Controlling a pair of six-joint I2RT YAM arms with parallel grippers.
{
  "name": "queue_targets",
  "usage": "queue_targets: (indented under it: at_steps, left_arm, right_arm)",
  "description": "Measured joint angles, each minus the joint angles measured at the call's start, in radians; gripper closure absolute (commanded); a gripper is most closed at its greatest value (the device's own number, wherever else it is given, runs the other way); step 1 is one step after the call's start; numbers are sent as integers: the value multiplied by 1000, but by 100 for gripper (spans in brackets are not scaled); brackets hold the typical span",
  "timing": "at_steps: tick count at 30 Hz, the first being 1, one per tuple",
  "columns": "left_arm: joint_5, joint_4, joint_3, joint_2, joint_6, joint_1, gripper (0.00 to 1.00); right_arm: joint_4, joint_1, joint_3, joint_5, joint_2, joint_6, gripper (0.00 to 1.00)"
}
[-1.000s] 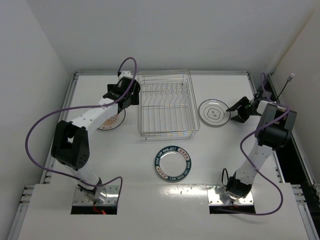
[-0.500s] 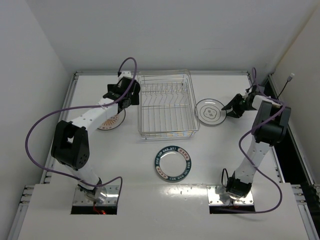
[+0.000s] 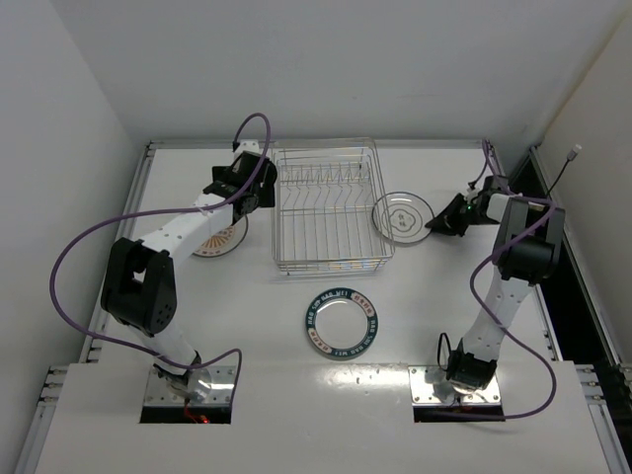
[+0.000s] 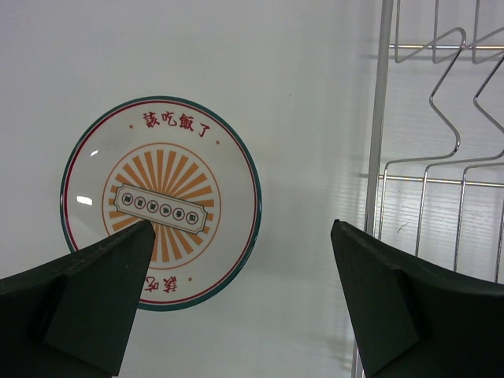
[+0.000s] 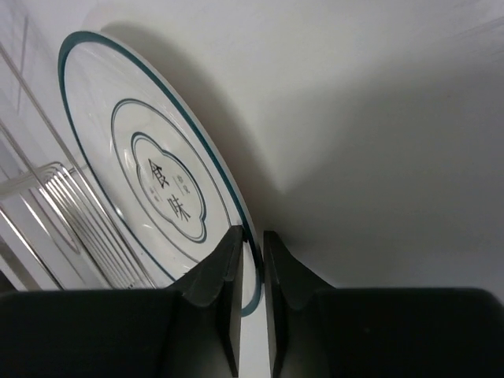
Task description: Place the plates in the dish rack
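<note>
Top external view showed you the right gripper [image 3: 440, 219] clamped on the right edge of the small round white plate with a grey mark in its middle [image 3: 400, 213]. That plate sat just beside the right side of the rectangular silver wire dish rack [image 3: 326, 202]. In the right wrist view you saw the grip up close. The two dark fingers [image 5: 223, 272] were squeezed onto the thin rim, one on each face. The plate was flat on the table, and rack wires showed past its far edge. You could not tell if the plate touched the rack. The left gripper [image 3: 247, 191] hung just left of the rack with its jaws spread wide and nothing between them. In the left wrist view you saw the round white plate with an orange sunburst in its middle [image 4: 161, 201] lying flat below it on the white table [image 3: 444, 316]. This plate was near the rack's left side but apart from it. The round white plate with a dark blue patterned rim [image 3: 342, 324] lay flat on the table in front of the rack, apart from it.
</note>
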Motion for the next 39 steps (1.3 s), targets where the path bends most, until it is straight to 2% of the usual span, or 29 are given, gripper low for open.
queue_targets:
  at_steps: [3,10,17,23,28,34,39]
  left_arm:
    - [0,0,0,0,0,0,6]
    - [0,0,0,0,0,0,6]
    - [0,0,0,0,0,0,6]
    - [0,0,0,0,0,0,6]
    - [0,0,0,0,0,0,6]
    - [2,0,0,0,1,0,6]
    - [3,0,0,0,0,0,6]
  right_arm:
    - [19,1,-20,-31,-2,0,100]
    - [2,10,-81,9,-126,5,100]
    - [-116,61,-50,292,-483,1,100]
    - [-174,261,147,576,-632,0,100]
    - [-218,430,283,754,-603,-10,100]
    - [-293,560,521,934,-376,-46,100]
    - [-348,639,584,1043,-240,-67,100]
